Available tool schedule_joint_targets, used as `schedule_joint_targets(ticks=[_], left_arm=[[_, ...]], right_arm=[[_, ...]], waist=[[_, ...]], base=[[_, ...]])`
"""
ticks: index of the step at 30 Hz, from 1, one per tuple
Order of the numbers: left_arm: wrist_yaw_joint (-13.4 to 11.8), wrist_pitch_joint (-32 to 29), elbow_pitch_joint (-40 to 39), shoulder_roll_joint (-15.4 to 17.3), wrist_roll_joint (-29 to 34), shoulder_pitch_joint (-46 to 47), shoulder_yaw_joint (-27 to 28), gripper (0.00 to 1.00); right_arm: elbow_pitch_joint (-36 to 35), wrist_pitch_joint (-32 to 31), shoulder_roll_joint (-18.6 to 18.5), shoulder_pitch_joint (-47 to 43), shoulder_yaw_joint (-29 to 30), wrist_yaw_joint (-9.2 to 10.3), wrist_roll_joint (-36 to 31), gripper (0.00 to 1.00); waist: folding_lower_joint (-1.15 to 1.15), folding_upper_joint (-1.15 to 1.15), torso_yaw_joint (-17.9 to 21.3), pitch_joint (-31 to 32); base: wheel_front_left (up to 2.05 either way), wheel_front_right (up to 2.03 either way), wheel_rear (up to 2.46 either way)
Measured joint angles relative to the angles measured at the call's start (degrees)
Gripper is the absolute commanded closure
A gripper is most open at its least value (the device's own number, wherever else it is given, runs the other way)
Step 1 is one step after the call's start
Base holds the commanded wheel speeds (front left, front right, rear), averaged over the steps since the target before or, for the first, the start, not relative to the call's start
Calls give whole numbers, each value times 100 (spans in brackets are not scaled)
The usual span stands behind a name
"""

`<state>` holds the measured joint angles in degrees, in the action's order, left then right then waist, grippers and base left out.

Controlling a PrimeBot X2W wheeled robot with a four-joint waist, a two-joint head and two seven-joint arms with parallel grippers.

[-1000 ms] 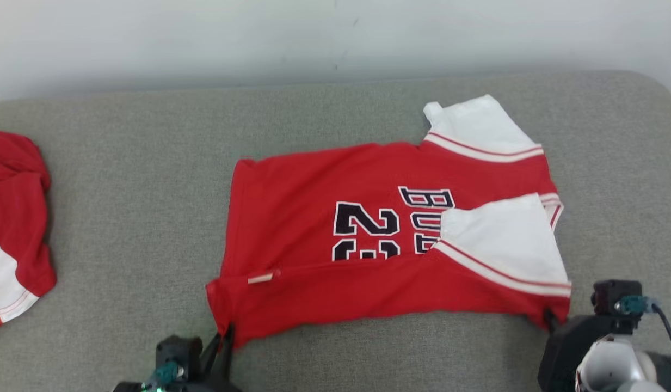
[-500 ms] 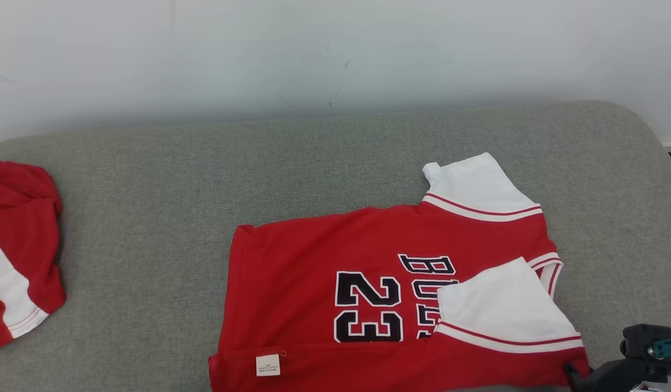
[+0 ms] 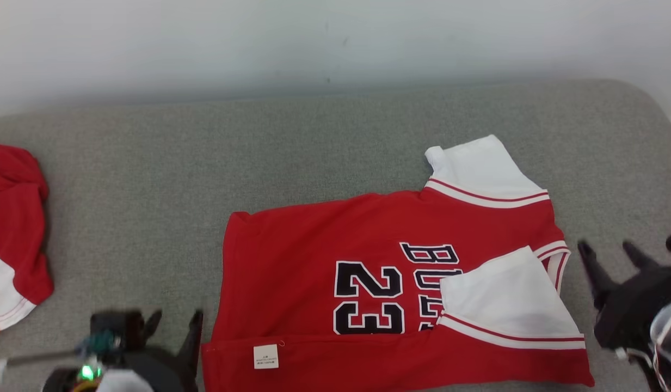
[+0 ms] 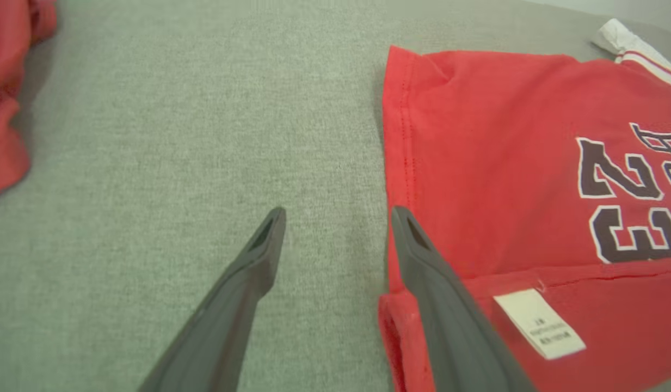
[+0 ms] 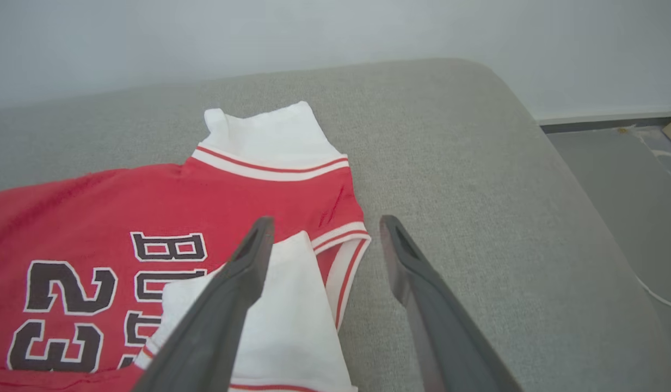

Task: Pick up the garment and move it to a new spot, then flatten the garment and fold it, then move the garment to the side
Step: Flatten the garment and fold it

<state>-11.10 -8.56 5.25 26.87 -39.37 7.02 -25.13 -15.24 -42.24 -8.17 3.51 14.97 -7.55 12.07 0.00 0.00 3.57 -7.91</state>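
The garment (image 3: 324, 245) is a red jersey with white sleeves and a black "23", lying flat on the grey cushion with its near edge folded over and a white label (image 3: 265, 356) showing. The same garment (image 4: 504, 163) fills the right of the left wrist view, and it (image 5: 166, 207) lies at the left of the right wrist view. My left gripper (image 3: 174, 324) stands open just left of the garment's near left corner, holding nothing. My right gripper (image 3: 610, 253) hangs open to the right of the garment's collar end, empty. The left gripper (image 4: 338, 215) and right gripper (image 5: 324, 223) both show spread fingers.
A second red and white garment (image 3: 14, 234) lies bunched at the cushion's left edge. The grey cushion (image 3: 150, 179) ends at a pale wall behind and drops off at its rounded right end (image 5: 531, 136), with floor beyond.
Both grippers let go of the garment's near corners and opened, then drew back to either side. The folded near edge now rests on the cushion. The head camera shifted between frames.
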Motion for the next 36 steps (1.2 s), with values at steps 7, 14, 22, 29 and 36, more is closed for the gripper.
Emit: schedule_joint_targets(ticks=[7, 14, 22, 29, 36], left_arm=[[120, -878, 737, -204, 393, 2130, -307, 0], [366, -1859, 1805, -258, 759, 3730, -676, 0], [475, -2278, 1959, -148, 780, 4102, -779, 0], [575, -2980, 1728, -42, 698, 3993, -991, 0], [508, -3248, 1827, 54, 812, 3984, -1198, 3]], right_arm=[[386, 318, -108, 1275, -779, 0, -237, 0], [902, 700, 60, 1803, -1429, 0, -333, 0], [1104, 828, -27, 1749, -1289, 0, -447, 0], [1103, 766, -78, 1641, -1216, 0, -459, 0], [994, 694, -87, 1635, -1311, 0, -424, 0]], waist=[[2, 0, 50, -487], [3, 2, 332, -1072], [2, 2, 604, -1256], [0, 1, 546, -1055], [0, 1, 598, -1105]], base=[[0, 0, 0], [0, 0, 0], [0, 0, 0], [0, 0, 0], [0, 0, 0]])
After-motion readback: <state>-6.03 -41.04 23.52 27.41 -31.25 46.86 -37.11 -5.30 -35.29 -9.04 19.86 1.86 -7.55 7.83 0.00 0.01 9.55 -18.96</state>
